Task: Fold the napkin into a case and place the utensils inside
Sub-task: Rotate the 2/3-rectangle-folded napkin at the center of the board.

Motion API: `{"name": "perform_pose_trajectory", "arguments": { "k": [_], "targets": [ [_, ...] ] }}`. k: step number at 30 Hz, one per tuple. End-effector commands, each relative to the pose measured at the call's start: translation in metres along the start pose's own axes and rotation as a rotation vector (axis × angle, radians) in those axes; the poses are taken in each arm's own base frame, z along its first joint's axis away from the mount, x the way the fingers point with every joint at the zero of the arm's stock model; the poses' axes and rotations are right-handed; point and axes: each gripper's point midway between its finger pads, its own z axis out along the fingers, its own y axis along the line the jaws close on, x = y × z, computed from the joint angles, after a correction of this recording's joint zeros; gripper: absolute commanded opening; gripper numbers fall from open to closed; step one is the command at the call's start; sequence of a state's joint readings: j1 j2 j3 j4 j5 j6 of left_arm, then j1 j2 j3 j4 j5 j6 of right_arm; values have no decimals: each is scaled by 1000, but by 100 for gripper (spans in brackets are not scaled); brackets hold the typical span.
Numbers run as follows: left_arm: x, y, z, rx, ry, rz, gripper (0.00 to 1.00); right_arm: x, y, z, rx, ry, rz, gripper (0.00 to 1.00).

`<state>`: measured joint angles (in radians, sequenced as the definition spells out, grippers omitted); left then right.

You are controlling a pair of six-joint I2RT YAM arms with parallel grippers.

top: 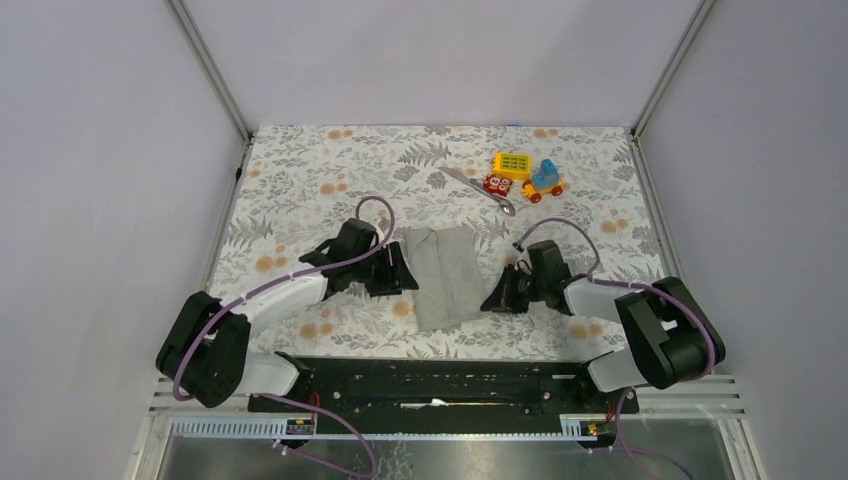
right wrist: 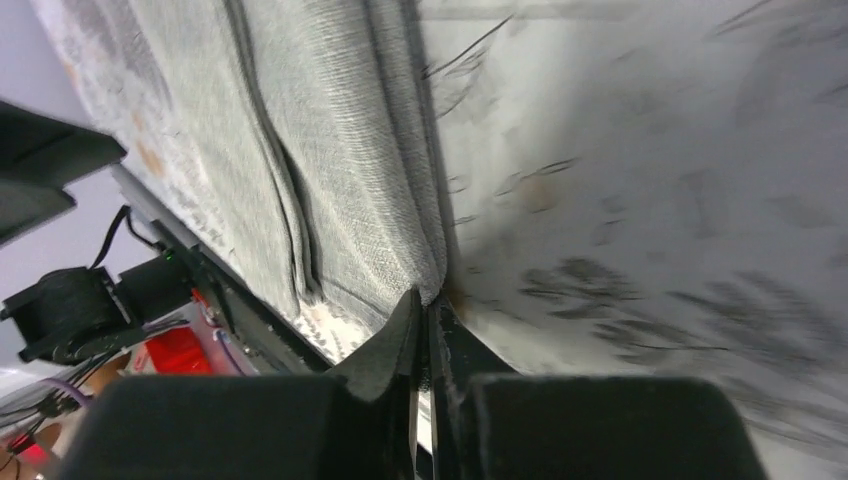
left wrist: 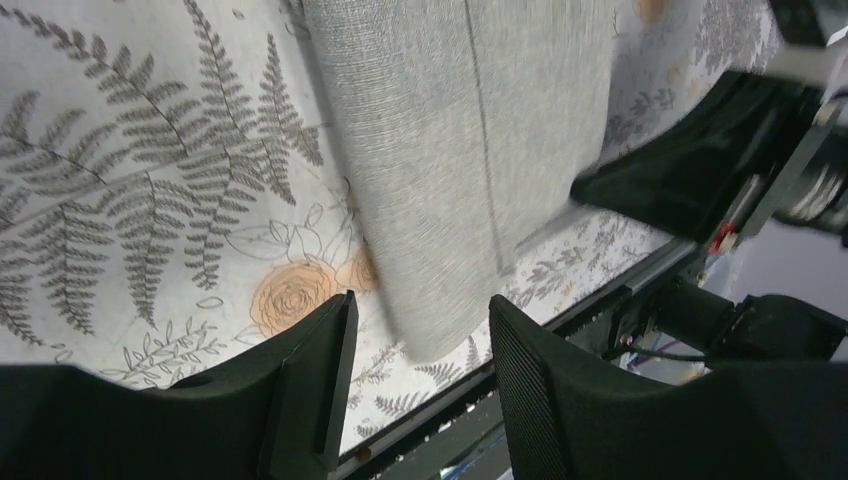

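In the middle of the table (top: pixel 290 170), the folded grey napkin (top: pixel 447 275) lies flat between both arms. The left hand (left wrist: pixel 420 325) stands partly open at its edge, gripping nothing. The right hand (right wrist: pixel 428 318) is pressed closed at the napkin's corner. The spoon (top: pixel 482 190) lies farther back, beside the toy blocks (top: pixel 520 175).

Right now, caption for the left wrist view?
Open left gripper framing an end of the folded grey napkin on floral tablecloth.
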<state>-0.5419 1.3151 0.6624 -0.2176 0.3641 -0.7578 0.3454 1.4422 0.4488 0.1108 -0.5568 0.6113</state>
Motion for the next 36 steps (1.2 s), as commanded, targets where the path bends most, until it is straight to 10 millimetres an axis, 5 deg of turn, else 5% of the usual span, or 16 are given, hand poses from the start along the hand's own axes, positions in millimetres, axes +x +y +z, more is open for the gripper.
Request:
{"name": "perform_pose_trajectory", "arguments": {
  "k": [1, 4, 8, 11, 18, 24, 36],
  "targets": [
    [-28, 2, 6, -66, -82, 41, 56, 21, 44, 14, -158, -71, 67, 5],
    [-41, 4, 10, -106, -96, 58, 56, 42, 66, 22, -203, -70, 80, 9],
    [-46, -17, 11, -61, -87, 90, 57, 57, 83, 25, -239, 17, 26, 31],
    [-32, -38, 12, -23, -66, 119, 59, 40, 66, 10, -185, -48, 20, 51],
    [36, -66, 26, -111, 45, 257, 61, -16, 11, -55, 67, -237, -27, 88],
    [68, -71, 45, -295, 88, 382, 59, -34, -27, -77, 318, -258, 17, 95],
    [103, -84, 80, -457, 157, 541, 51, -37, -22, -68, 288, -196, -11, 96]
  ]
}}
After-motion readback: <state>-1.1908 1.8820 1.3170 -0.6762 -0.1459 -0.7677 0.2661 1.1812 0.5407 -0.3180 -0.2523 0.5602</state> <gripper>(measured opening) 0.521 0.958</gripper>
